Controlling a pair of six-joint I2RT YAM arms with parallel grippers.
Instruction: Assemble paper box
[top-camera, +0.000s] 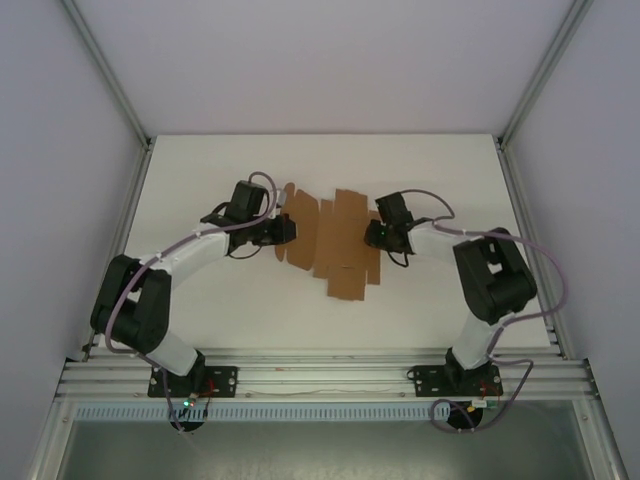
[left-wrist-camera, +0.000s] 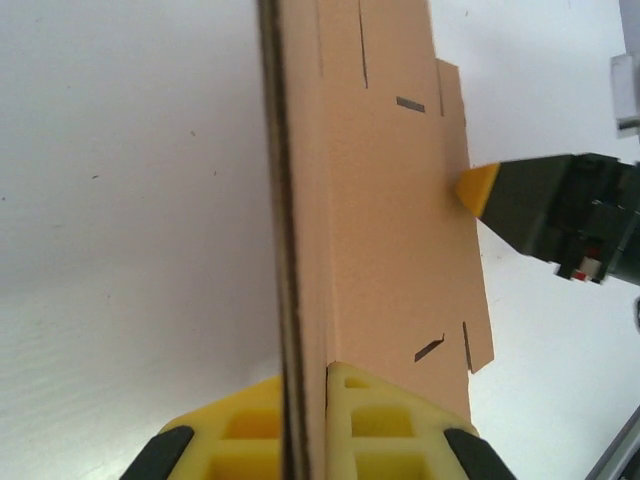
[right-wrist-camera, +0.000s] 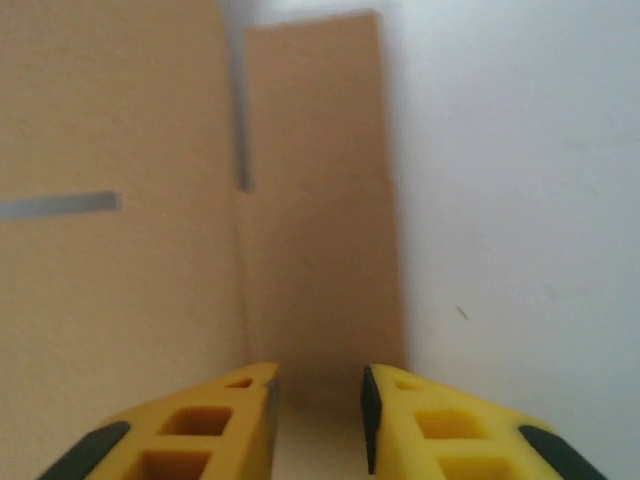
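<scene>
The paper box is a die-cut brown sheet lying mostly flat in the middle of the desk. My left tool sits at the sheet's 9 o'clock edge, pressed together on a side flap that stands up edge-on. My right tool is at the 3 o'clock edge, its fingers slightly spread, with nothing between them that I can make out.

I judge the step in hand to be folding that left flap over along its crease. To do it well I would swing the pinch in an arc about the crease rather than drag it, and press the far edge down with the right tool so the sheet cannot slide.

From overhead I get both arms and the whole outline, but I cannot read either grip. The left wrist view makes the pinch plain and shows the cut slots. The right wrist view shows the gap between that tool's pads.
</scene>
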